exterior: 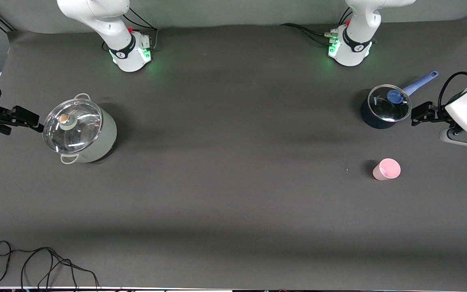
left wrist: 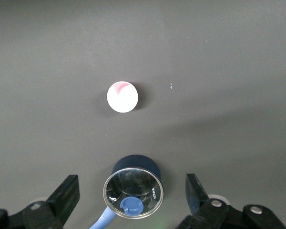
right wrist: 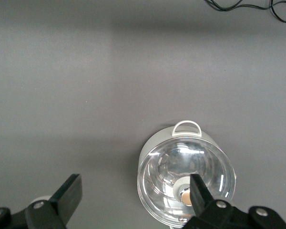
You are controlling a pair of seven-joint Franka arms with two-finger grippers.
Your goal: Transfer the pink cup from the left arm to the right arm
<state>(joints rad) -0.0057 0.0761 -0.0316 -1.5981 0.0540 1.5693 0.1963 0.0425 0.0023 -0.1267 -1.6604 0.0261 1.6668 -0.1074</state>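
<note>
Standing upright on the table (exterior: 233, 211), mouth up and long axis vertical, the pink cup (exterior: 386, 169) sits toward the left arm's end, nearer the front camera than the blue saucepan (exterior: 384, 107). The left gripper (exterior: 420, 112), fingers apart and empty, hovers just beside that saucepan, clearly the closer hand. The right gripper (exterior: 22, 119), probably empty too, waits spread wide by the steel pot (exterior: 80, 129)

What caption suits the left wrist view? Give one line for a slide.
Open left gripper hovers over the lidded blue pot, with the pink cup upright on the table, untouched.
</note>
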